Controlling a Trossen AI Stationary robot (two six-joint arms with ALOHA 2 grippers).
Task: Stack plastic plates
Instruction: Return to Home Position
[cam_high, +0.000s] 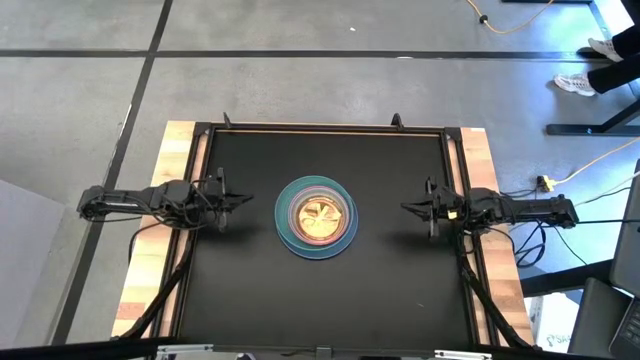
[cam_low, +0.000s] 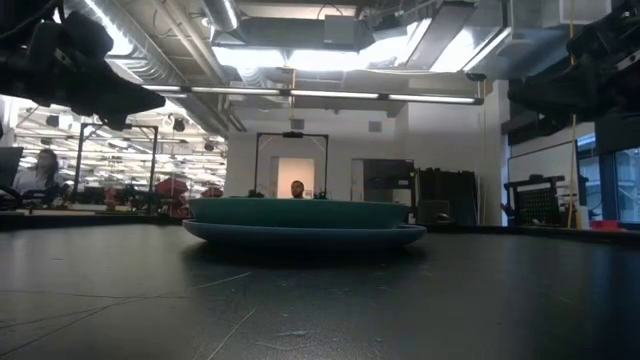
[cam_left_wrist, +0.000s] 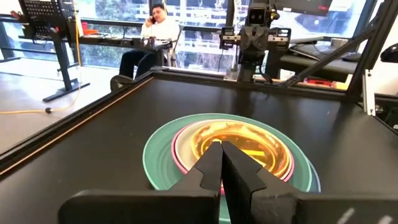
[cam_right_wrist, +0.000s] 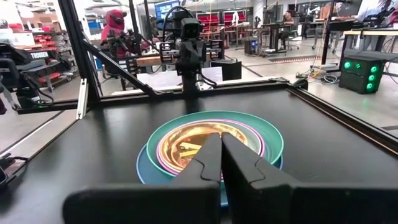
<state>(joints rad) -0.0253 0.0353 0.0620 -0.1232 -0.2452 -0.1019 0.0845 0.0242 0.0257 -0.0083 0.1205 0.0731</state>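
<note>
1. The left gripper (cam_high: 238, 200) hung near the left side of the black table (cam_high: 250, 300), well apart from the plates. Its fingers were pressed together with nothing between them.
2. At the table's middle sat the stack of plastic plates (cam_high: 316, 216). A blue plate (cam_right_wrist: 146, 171) lay at the bottom with a teal plate (cam_left_wrist: 155, 163) on it. A pink rim (cam_left_wrist: 176, 149) showed inside that, and a translucent orange plate (cam_left_wrist: 239, 146) lay on top. No plate lay loose elsewhere on the table.
3. The right gripper (cam_high: 408, 208) hung near the right side, pointing at the stack, its fingers likewise together and empty.
4. The stacking looked finished, so the step in hand seemed to be parking the arms. The next move would call for no grasp, only for keeping both arms clear of the pile.
</note>
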